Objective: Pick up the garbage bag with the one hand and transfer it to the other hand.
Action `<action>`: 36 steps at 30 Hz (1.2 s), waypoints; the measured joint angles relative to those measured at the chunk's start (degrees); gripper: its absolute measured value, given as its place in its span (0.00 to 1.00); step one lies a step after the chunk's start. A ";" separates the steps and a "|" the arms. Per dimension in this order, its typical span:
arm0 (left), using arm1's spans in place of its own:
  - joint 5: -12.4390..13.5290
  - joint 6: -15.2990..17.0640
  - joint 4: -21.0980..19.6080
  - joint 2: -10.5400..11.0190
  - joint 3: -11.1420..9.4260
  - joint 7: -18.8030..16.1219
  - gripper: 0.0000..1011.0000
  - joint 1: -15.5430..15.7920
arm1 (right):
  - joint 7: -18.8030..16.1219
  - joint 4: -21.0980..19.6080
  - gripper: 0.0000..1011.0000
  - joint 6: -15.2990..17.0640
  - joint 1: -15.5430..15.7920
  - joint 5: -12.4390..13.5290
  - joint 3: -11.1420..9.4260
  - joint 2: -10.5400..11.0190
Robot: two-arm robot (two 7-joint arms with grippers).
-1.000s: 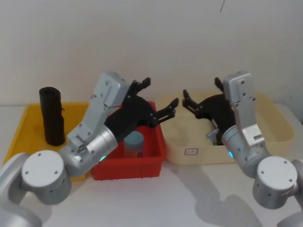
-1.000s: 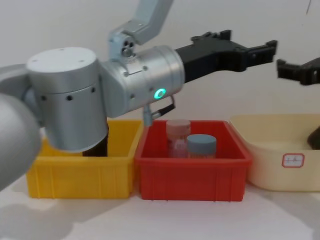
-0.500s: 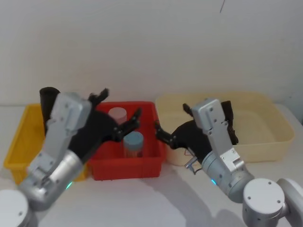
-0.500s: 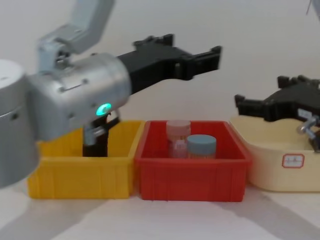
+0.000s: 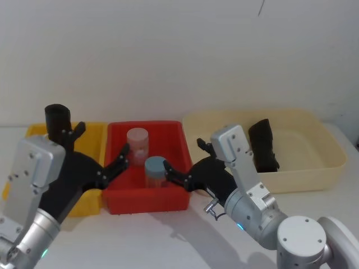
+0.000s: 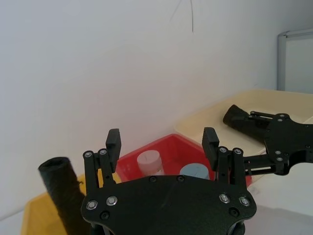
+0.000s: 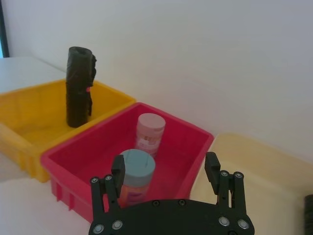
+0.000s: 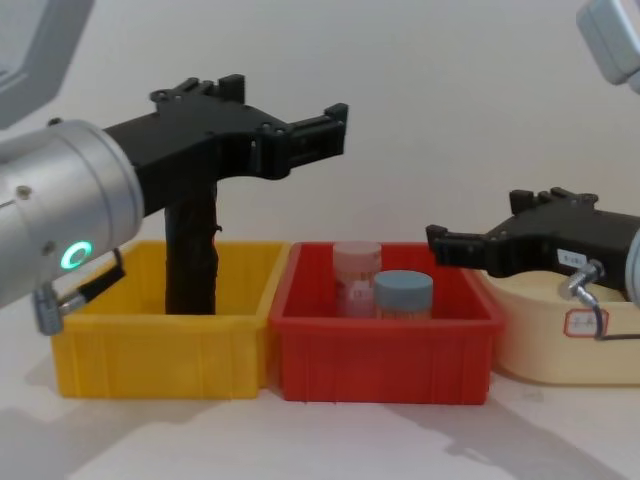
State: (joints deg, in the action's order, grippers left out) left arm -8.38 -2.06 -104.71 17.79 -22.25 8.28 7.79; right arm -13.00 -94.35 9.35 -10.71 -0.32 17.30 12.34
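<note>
Three bins sit in a row on the bench [image 5: 168, 235]: a yellow bin [image 5: 94, 129], a red bin [image 5: 147, 202] and a cream bin [image 5: 305, 178]. The bag [image 5: 262, 145] lies flat in the cream bin near its middle, with nothing touching it; the head view looks down on its whole length, long axis running front to back, far end angled slightly left; the left wrist view catches one round end of it [image 6: 239, 120], the rest behind the right pincer's frame. The left pincer [image 5: 100, 144] hangs over the seam between yellow and red bins, fingers spread wide and empty; the chest view [image 8: 285, 105] puts it well above the rims, pointing right. The right pincer [image 5: 185, 161] hangs in front of where red meets cream, fingers likewise apart and empty, pointing left; the chest view [image 8: 478, 225] sets it about level with the rims. A roll [image 5: 56, 119] about as thick stands upright toward the back of the yellow bin; two jars [image 5: 137, 144] stand in the red bin.
</note>
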 joint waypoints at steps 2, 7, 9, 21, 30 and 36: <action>0.16 0.11 -0.89 0.37 0.35 -0.45 0.99 -0.87 | -0.40 0.08 0.99 0.78 -0.23 0.50 0.01 -0.26; 0.43 0.29 -2.49 1.08 1.01 -1.26 0.99 -2.43 | -1.30 0.58 0.99 2.34 -0.92 1.50 0.10 -0.71; 0.53 0.37 -3.02 1.33 1.23 -1.54 0.99 -2.97 | -1.76 0.90 0.99 3.11 -1.28 1.94 0.19 -0.84; 0.78 0.57 -4.51 1.98 1.87 -2.29 0.99 -4.45 | -3.27 2.94 0.99 4.65 -3.19 2.72 1.51 -1.06; 0.87 0.63 -5.07 2.20 2.09 -2.57 0.99 -4.96 | -3.69 4.58 0.99 4.29 -4.34 2.23 3.09 -0.98; 0.91 0.66 -5.24 2.29 2.16 -2.65 0.99 -5.13 | -3.86 5.95 0.99 3.80 -5.04 1.87 3.97 -1.12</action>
State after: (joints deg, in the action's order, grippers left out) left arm -7.47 -1.40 -109.95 20.08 -20.09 5.63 2.66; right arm -16.86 -88.41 13.15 -15.75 1.55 21.28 11.22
